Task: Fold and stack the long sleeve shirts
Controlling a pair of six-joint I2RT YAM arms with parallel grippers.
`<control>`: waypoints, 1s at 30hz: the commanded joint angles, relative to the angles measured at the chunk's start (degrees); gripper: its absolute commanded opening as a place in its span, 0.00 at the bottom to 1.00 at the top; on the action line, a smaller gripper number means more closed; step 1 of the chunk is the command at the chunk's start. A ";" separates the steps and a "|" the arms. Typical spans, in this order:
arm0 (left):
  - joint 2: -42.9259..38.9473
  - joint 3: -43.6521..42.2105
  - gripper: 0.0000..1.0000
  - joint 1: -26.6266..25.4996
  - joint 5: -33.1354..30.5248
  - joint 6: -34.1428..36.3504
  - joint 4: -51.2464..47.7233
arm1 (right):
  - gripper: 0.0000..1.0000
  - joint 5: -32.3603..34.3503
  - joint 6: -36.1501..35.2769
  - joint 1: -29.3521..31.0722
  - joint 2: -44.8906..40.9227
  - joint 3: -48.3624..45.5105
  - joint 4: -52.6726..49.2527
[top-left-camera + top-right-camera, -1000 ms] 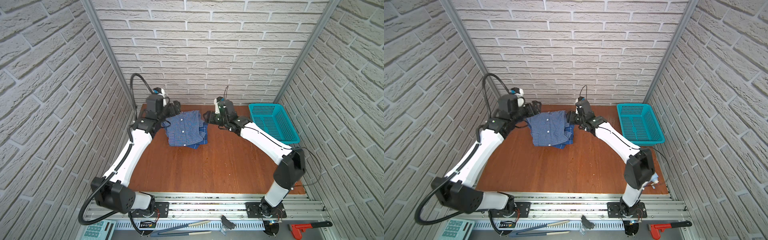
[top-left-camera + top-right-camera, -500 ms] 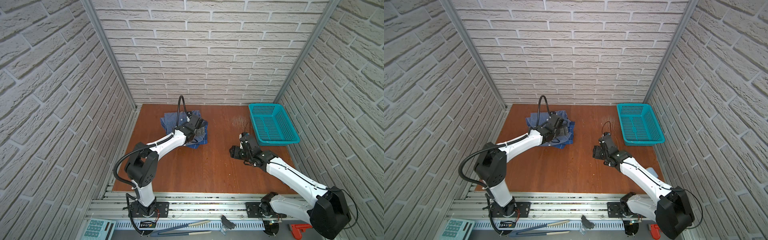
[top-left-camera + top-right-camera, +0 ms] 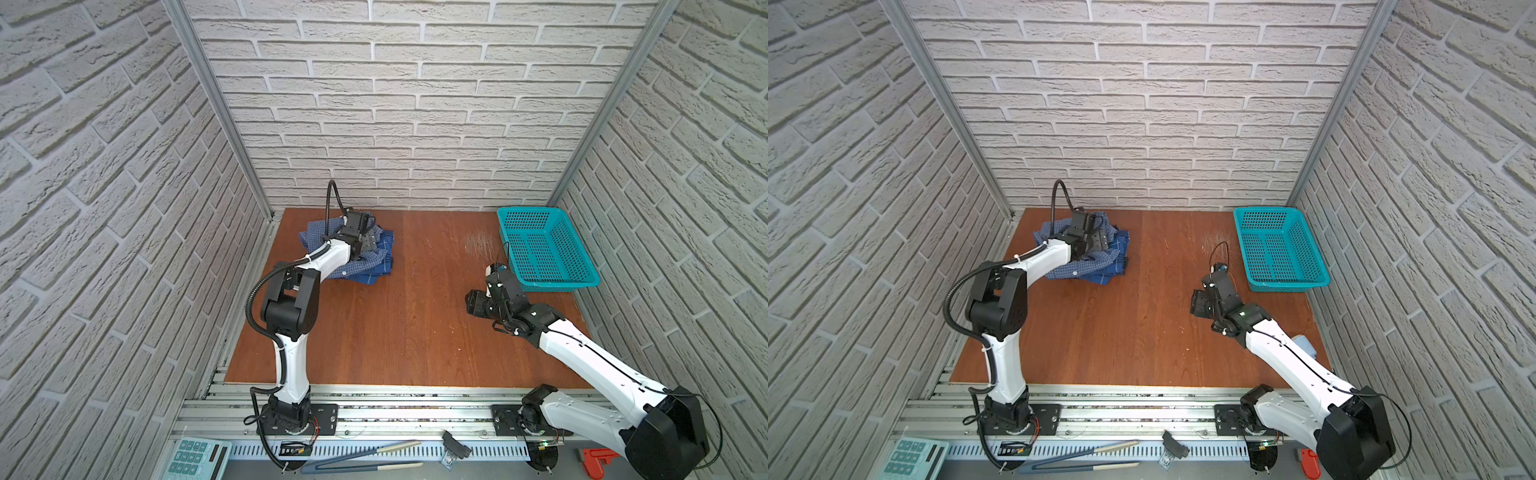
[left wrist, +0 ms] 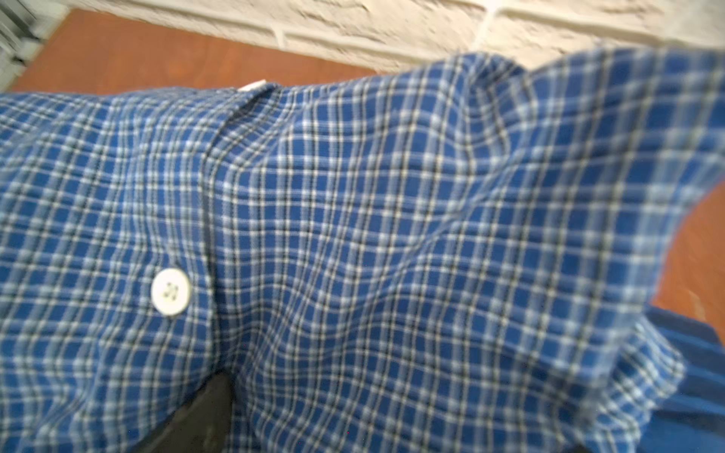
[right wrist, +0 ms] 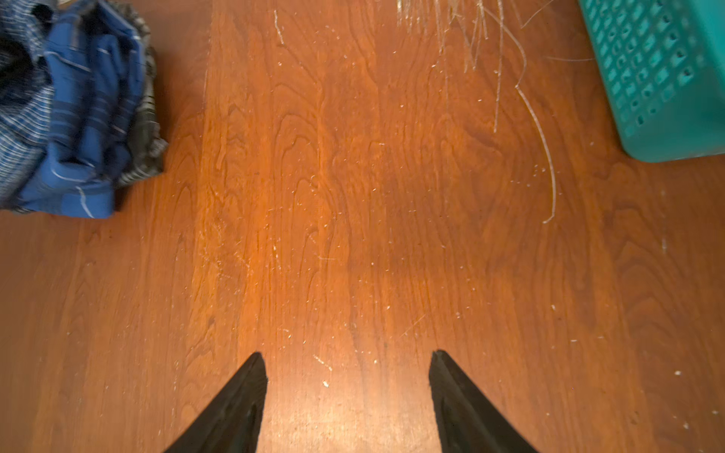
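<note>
Both long sleeve shirts lie in one rumpled heap at the upper left of the desk [image 3: 395, 332], close to the back wall. The fine-check light blue shirt [image 3: 312, 233] lies on top and the darker plaid shirt [image 3: 380, 266] shows beneath it along the heap's right and lower edges.

The left claw [image 3: 368, 241] is down on this heap. In the left wrist view the light shirt [image 4: 392, 235] fills nearly the whole frame, blurred and very near, with one white button [image 4: 171, 292] at lower left and a strip of the darker plaid [image 4: 698, 392] at lower right. The claw's jaws stand wide – cloth drapes over one dark finger [image 4: 204, 415] at the bottom edge.

The right claw [image 5: 347, 355] hangs over bare desk at right of centre in both top views, well apart from the shirts. Its jaws are parted – nothing but wood between them. The teal basket [image 3: 557, 284] sits at the upper right, just beyond that claw.
</note>
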 commanded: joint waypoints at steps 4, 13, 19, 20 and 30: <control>7.35 10.03 0.98 7.18 0.91 13.51 0.02 | 0.68 1.12 -1.43 -2.17 1.11 1.40 1.30; 17.64 33.09 0.98 18.46 6.01 21.32 -10.35 | 0.68 2.27 -2.64 -3.89 3.94 2.50 0.89; 15.23 29.44 0.98 18.07 7.43 19.54 -7.43 | 0.68 2.53 -3.67 -5.22 3.91 2.98 0.81; 14.82 29.24 0.98 18.11 7.82 18.78 -7.37 | 0.68 2.49 -3.87 -5.42 3.81 3.20 0.48; 9.58 44.78 0.98 15.20 2.90 14.36 -17.08 | 0.68 4.87 -5.01 -5.88 -1.26 3.19 -2.21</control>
